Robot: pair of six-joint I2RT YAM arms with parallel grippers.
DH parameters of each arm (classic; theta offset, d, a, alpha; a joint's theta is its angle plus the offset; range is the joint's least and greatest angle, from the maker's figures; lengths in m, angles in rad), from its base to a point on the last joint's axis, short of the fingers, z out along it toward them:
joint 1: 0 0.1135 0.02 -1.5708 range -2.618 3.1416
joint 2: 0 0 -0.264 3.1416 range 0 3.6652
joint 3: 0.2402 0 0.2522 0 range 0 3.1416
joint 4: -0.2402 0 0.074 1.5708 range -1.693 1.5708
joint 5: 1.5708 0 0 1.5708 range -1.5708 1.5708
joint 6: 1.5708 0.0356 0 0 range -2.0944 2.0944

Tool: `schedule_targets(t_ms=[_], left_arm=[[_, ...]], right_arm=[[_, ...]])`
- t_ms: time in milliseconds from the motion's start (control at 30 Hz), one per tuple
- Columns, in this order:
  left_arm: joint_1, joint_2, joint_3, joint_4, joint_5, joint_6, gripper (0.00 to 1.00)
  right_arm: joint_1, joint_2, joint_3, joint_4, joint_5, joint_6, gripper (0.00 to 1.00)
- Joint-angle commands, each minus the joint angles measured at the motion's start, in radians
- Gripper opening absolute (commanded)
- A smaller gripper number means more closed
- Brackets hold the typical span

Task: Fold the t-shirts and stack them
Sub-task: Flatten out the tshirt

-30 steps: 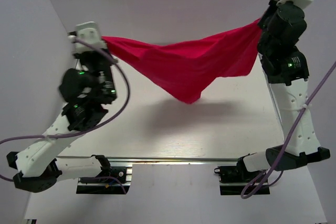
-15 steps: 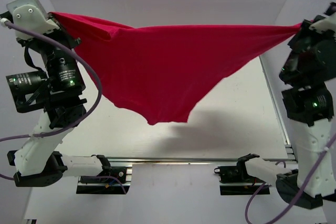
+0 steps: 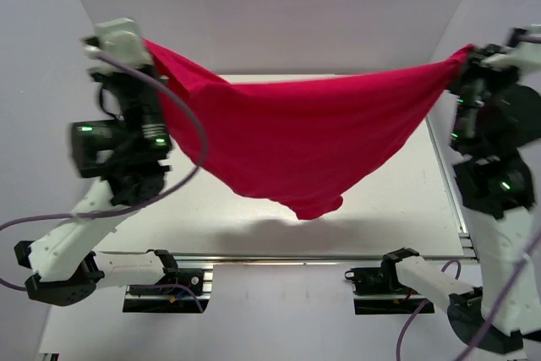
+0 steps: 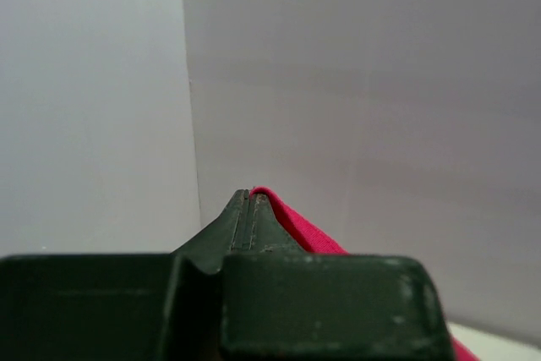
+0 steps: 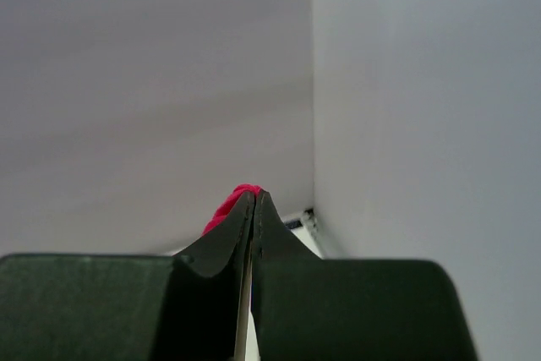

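Observation:
The crimson-pink t-shirt (image 3: 296, 141) hangs in the air, stretched between my two raised grippers, sagging to a low point above the table. My left gripper (image 3: 148, 44) is shut on its left corner at the upper left. In the left wrist view the shut gripper (image 4: 248, 194) pinches a strip of the pink cloth (image 4: 296, 226). My right gripper (image 3: 463, 52) is shut on the right corner at the upper right. In the right wrist view the shut gripper (image 5: 254, 195) shows a bit of pink cloth (image 5: 232, 200) at its tip. The white tag is not visible.
The white table (image 3: 254, 226) lies below the hanging shirt, with a metal rail (image 3: 279, 257) along its near edge. Grey walls (image 3: 279, 14) enclose the back and both sides, close to the raised arms.
Both arms rose and spread the shirt wide half a second ago. Now the left gripper has moved inward and lower, and the shirt sags a little more.

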State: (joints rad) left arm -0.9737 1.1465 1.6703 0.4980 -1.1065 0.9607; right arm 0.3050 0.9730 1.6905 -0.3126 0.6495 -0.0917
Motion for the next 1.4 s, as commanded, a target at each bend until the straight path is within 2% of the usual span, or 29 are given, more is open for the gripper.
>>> schedule_targets(t_ms=[0,33,100,133,233,267,367,433,467,533,567,600,633,667,733,767,800,833,867,967,1033,1067,1133,1167,1200,1233,1300,1367], left_arm=[[0.026,0.056,-0.218,0.121,0.060,-0.023,0.00],[0.053,0.093,-0.260,0.195,0.069,-0.057,0.00],[0.101,0.146,-0.337,0.211,0.060,-0.111,0.00],[0.168,0.182,-0.346,0.202,0.060,-0.144,0.00],[0.291,0.349,-0.322,0.113,0.082,-0.325,0.00],[0.369,0.395,-0.307,0.031,0.105,-0.437,0.00],[0.504,0.608,-0.171,-0.053,0.171,-0.568,0.00],[0.552,0.727,-0.091,-0.072,0.207,-0.622,0.00],[0.590,0.857,0.014,-0.091,0.208,-0.634,0.00],[0.619,0.982,0.133,-0.188,0.223,-0.691,0.00],[0.633,1.042,0.258,-0.237,0.223,-0.723,0.00],[0.656,1.144,0.313,-0.318,0.265,-0.776,0.00],[0.668,1.183,0.353,-0.341,0.292,-0.793,0.00],[0.679,1.215,0.426,-0.366,0.310,-0.816,0.00],[0.702,1.283,0.465,-0.407,0.375,-0.853,0.00],[0.702,1.292,0.479,-0.408,0.393,-0.853,0.05],[0.711,1.293,0.479,-0.408,0.427,-0.862,0.23],[0.711,1.293,0.479,-0.435,0.436,-0.872,0.67],[0.711,1.293,0.488,-0.450,0.445,-0.872,0.99],[0.711,1.204,0.464,-0.533,0.508,-0.884,1.00],[0.693,1.132,0.407,-0.599,0.618,-0.910,1.00],[0.693,1.097,0.392,-0.633,0.716,-0.910,1.00],[0.659,1.004,0.364,-0.717,0.784,-0.924,1.00],[0.647,0.977,0.347,-0.799,0.904,-0.951,1.00],[0.617,0.926,0.292,-0.828,0.971,-0.964,1.00],[0.592,0.902,0.254,-0.849,1.055,-0.964,1.00],[0.525,0.862,0.147,-0.864,1.045,-0.976,1.00],[0.403,0.819,0.086,-0.884,0.989,-0.988,1.00]], right_arm=[[-0.009,0.111,-0.162,-0.011,-0.048,0.111,0.00],[-0.007,0.128,-0.234,0.044,-0.059,0.139,0.00],[-0.010,0.205,-0.328,0.079,-0.094,0.184,0.00],[-0.009,0.234,-0.363,0.127,-0.105,0.204,0.00],[-0.026,0.418,-0.355,0.142,-0.117,0.248,0.00],[-0.030,0.462,-0.339,0.144,-0.116,0.248,0.00],[-0.058,0.686,-0.180,0.127,-0.114,0.244,0.00],[-0.075,0.865,-0.041,0.121,-0.139,0.228,0.00],[-0.082,0.948,-0.004,0.118,-0.158,0.210,0.00],[-0.089,1.032,0.138,0.133,-0.209,0.184,0.00],[-0.092,1.140,0.171,0.145,-0.220,0.164,0.00],[-0.092,1.171,0.201,0.155,-0.255,0.133,0.00],[-0.095,1.202,0.268,0.182,-0.270,0.124,0.00],[-0.098,1.272,0.284,0.213,-0.324,0.097,0.00],[-0.098,1.314,0.304,0.274,-0.372,0.060,0.00],[-0.098,1.331,0.310,0.292,-0.422,0.053,0.26],[-0.098,1.337,0.316,0.344,-0.448,0.041,0.44],[-0.098,1.343,0.325,0.345,-0.467,0.041,0.65],[-0.098,1.345,0.337,0.342,-0.470,0.055,0.90],[-0.096,1.313,0.371,0.252,-0.427,0.084,0.90],[-0.099,1.224,0.312,0.190,-0.406,0.145,0.90],[-0.101,1.168,0.290,0.172,-0.393,0.164,0.90],[-0.104,1.078,0.177,0.109,-0.387,0.214,0.90],[-0.107,1.014,0.140,0.096,-0.393,0.228,0.90],[-0.115,0.956,0.036,0.055,-0.418,0.268,0.90],[-0.119,0.908,0.000,0.038,-0.424,0.285,0.90],[-0.135,0.870,-0.110,0.006,-0.439,0.341,0.90],[-0.153,0.813,-0.211,-0.058,-0.441,0.392,0.90]])
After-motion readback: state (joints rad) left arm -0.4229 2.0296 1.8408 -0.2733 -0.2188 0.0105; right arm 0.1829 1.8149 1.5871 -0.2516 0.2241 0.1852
